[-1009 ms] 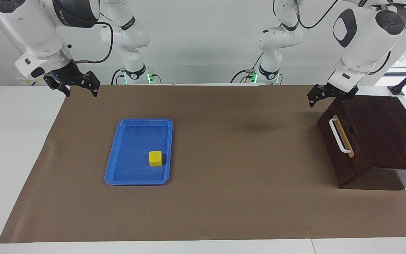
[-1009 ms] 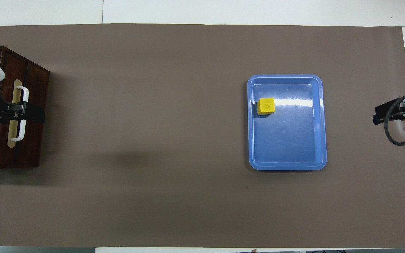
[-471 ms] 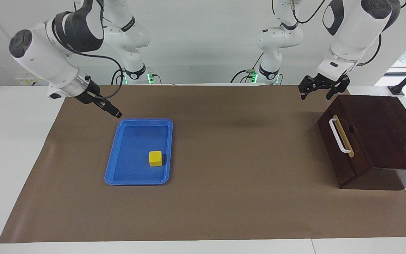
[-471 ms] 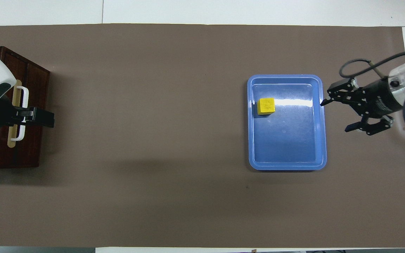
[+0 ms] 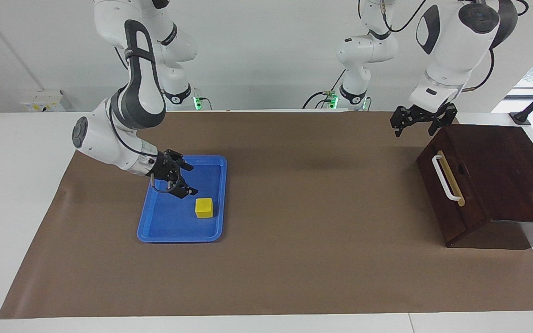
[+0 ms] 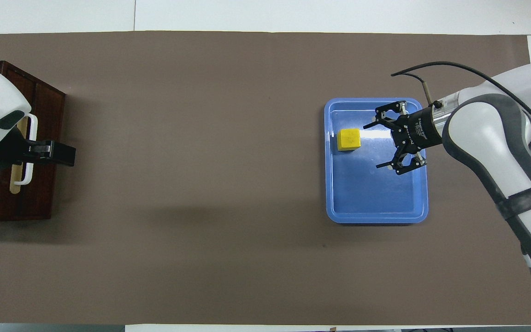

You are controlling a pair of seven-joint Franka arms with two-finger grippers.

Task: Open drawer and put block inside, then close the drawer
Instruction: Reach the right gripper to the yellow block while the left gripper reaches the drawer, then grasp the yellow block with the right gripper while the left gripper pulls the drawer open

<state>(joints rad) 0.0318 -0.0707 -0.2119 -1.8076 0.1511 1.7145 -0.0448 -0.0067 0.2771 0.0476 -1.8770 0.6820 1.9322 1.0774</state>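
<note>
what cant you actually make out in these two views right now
- Drawer interior: hidden in both views, since the drawer is shut in its dark box.
- Handle: in the overhead view the left gripper and its wrist cover the middle of it.
- Gap between right gripper and block: the overhead view cannot show its height over the blue tray.

A flat blue tray (image 5: 155, 217) (image 6: 376, 203) rests on a brown mat (image 5: 294, 259) (image 6: 201, 184) covering the white surface (image 5: 16, 185) (image 6: 293, 14). In the overhead view, the tray lies at 3 o'clock from the mat's centre.
</note>
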